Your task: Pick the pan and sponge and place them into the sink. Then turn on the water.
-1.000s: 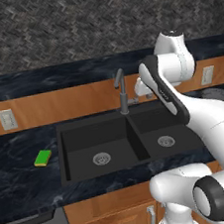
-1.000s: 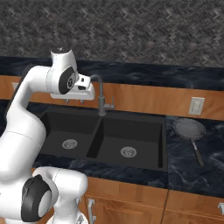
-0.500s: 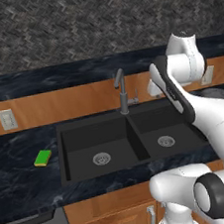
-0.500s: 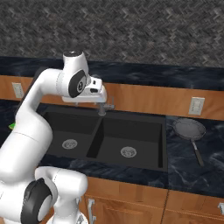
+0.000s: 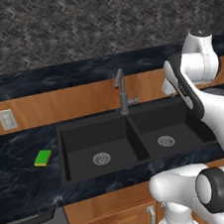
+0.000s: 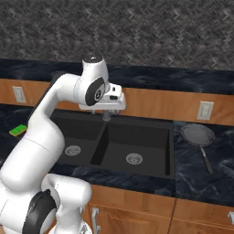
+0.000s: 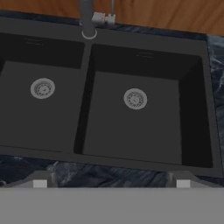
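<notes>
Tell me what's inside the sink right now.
The sink holds just a silver drain in the left basin and another in the right. The near walls are hidden below the front rim.

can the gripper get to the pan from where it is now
Probably yes. The pan lies alone on the counter right of the sink, nothing on or beside it, and the open gripper, above the sink, holds nothing.

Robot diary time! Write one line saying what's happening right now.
gripper: open, holding nothing, above sink | pan: on counter right of sink | sponge: on counter left of sink | basins: nothing inside | water: none seen
</notes>
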Robot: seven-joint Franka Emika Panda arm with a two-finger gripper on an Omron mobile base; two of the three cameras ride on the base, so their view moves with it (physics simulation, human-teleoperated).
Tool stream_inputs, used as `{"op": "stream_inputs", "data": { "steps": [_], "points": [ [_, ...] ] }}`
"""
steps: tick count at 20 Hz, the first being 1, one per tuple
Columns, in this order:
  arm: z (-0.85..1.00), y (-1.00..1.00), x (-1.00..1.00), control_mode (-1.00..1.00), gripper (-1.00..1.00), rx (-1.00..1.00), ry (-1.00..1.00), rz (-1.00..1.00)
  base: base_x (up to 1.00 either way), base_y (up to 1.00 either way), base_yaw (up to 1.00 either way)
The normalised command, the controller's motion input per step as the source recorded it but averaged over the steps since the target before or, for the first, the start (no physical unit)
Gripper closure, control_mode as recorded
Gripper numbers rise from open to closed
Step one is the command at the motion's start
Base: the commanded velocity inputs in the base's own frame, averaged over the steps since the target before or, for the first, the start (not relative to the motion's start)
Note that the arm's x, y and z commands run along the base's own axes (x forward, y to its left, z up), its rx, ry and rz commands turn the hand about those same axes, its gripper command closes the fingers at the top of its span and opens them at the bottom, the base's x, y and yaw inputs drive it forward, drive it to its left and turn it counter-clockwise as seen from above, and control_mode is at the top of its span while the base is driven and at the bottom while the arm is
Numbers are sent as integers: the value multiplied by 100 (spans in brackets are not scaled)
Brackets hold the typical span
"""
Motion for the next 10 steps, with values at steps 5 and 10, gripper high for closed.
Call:
{"op": "stream_inputs", "data": {
  "steps": [5, 10],
  "points": [
    [0, -52, 0, -100, -100, 0, 0, 0, 0, 0, 0],
    [0, -54, 0, -100, -100, 0, 0, 0, 0, 0, 0]
  ]
}}
